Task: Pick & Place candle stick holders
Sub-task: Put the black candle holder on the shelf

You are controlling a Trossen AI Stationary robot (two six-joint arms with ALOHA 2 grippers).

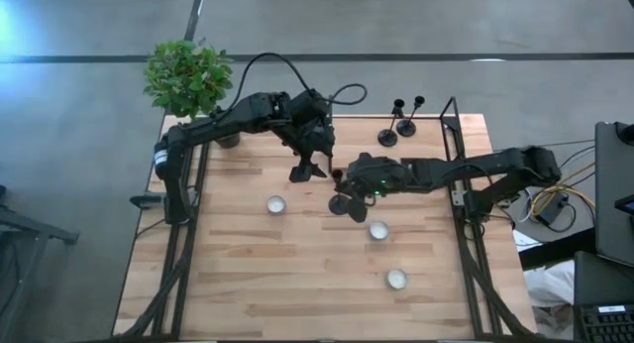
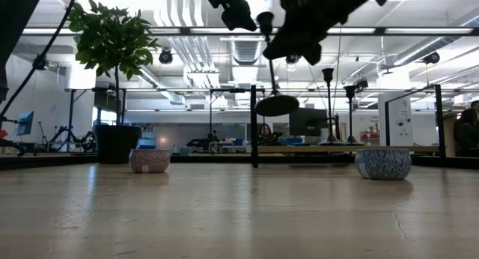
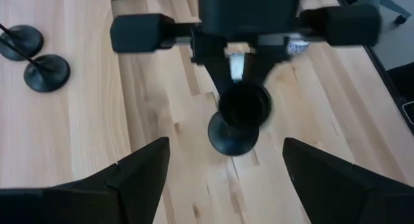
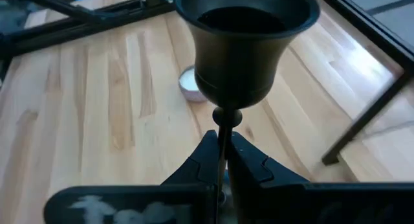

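Note:
My right gripper (image 1: 345,187) is shut on one black candlestick holder (image 2: 275,102) and holds it above the middle of the table. Its cup (image 4: 249,49) fills the right wrist view. My left gripper (image 1: 309,171) hangs open and empty just left of that holder, and its wrist view shows the holder's cup (image 3: 244,105) and base (image 3: 233,137) between its fingers, farther off. Two more black holders (image 1: 387,136) (image 1: 406,126) stand on their round bases at the far right of the table. They also show in the left wrist view (image 3: 46,72) and the low view (image 2: 328,109). My right gripper pinches the holder's thin stem (image 4: 222,136) between its two fingers, just below the cup. The fingers come from the table's right side and lie across the stem. The holder is lifted clear and roughly upright, its round base (image 2: 277,105) hanging well above the tabletop.
Three small tealight bowls (image 1: 275,204) (image 1: 378,230) (image 1: 396,279) sit on the wooden table. A potted green plant (image 1: 188,80) stands at the far left corner. A black metal frame (image 1: 451,135) runs along the right side near the two standing holders.

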